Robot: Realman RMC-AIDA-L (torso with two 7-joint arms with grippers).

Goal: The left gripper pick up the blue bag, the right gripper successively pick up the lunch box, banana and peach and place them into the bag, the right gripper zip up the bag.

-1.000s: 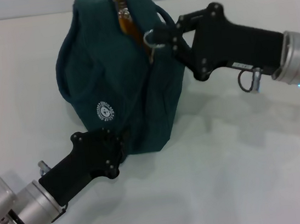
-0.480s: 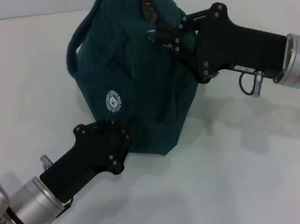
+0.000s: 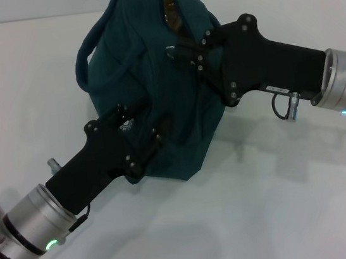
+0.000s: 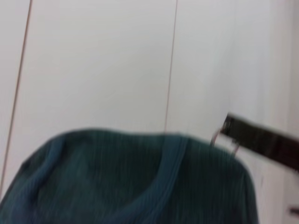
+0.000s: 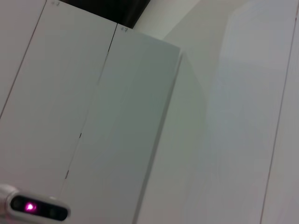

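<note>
The blue bag [image 3: 156, 100] stands tilted on the white desk [image 3: 285, 204], the left gripper [image 3: 152, 138] pressed into its lower front and the right gripper [image 3: 178, 51] at the zip near its top; the left fingers are opening and the right ones are closed. A small gap apparently remains at the top, something yellowish showing inside. If the right gripper pulls while the left loses the fabric, the bag could tip over or the pull could slip free

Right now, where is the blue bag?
In the head view, the bag sits on the white table at the middle, between the left gripper low on its front and the right gripper near its top.
</note>
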